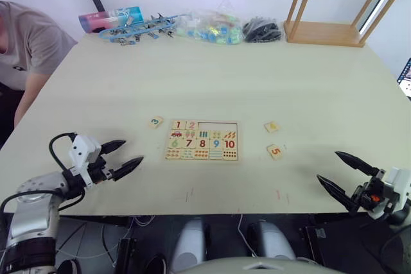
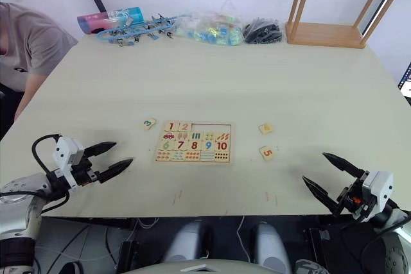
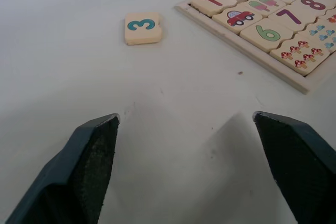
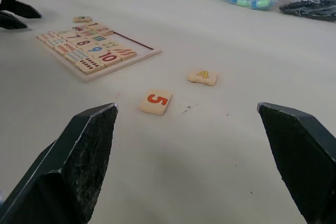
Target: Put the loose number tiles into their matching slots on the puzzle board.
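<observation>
The puzzle board lies in the middle of the table, with tiles 1 and 2 seated in its top row and three bare slots beside them. A loose green 3 tile rests just left of the board. To the board's right lie a yellow 4 tile and an orange 5 tile. My left gripper hovers open near the table's front left, pointing toward the 3 tile. Open as well, my right gripper sits at the front right, facing the 5 tile.
Along the far edge sit a blue tube, blue tools, a bag of coloured pieces, black cables and an overturned wooden stool. A person in a grey shirt sits at the far left.
</observation>
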`<state>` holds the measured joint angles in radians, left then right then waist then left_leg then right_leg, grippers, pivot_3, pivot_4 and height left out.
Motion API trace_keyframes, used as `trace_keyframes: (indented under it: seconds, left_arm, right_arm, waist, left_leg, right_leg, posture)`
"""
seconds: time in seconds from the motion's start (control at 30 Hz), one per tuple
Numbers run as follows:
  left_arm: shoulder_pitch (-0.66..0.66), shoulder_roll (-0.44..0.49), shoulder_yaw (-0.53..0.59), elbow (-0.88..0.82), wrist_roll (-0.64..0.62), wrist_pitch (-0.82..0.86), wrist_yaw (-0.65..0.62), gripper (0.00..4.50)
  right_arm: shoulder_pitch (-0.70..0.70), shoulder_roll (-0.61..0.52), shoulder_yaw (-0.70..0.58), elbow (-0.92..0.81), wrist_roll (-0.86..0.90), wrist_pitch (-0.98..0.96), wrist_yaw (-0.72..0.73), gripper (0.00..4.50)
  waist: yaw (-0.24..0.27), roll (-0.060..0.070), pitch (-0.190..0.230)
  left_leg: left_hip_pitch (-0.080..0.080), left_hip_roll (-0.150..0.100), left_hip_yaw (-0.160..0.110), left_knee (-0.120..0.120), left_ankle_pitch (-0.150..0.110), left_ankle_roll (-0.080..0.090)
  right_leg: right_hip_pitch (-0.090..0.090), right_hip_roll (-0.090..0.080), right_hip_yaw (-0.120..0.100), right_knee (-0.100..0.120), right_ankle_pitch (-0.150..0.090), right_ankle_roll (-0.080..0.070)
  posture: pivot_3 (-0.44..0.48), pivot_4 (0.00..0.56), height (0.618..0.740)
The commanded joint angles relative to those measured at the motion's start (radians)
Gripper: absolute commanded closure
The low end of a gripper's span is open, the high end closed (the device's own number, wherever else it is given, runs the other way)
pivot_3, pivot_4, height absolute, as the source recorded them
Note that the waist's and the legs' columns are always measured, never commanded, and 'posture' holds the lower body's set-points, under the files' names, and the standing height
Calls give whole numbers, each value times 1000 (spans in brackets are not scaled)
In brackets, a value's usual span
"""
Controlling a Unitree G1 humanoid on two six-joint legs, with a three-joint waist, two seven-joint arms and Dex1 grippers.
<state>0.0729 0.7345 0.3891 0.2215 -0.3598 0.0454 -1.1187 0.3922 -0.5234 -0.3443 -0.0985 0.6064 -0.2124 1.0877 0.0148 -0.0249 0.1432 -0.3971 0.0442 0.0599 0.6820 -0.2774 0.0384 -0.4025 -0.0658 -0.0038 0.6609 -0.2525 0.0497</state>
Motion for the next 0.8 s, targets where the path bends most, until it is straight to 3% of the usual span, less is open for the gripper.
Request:
trace_keyframes:
  seconds: [0.03,0.8]
  left_arm:
    - [25,19,48,-44,-34,2,16,30]
    - [125,15,76,-110,-76,11,52,30]
  right_arm:
    - [21,-10,-49,-22,27,1,7,0]
    - [61,-12,-62,-26,14,-4,47,0]
  waist:
    - [0,0,0]
    - [-1,0,0]
  left_leg:
    - [0,0,0,0,0,0]
    - [0,0,0,-1,0,0]
  right_leg:
    - [0,0,0,0,0,0]
    - [0,0,0,-1,-2,-3]
  posture:
    - [0,150,737]
    - [0,150,737]
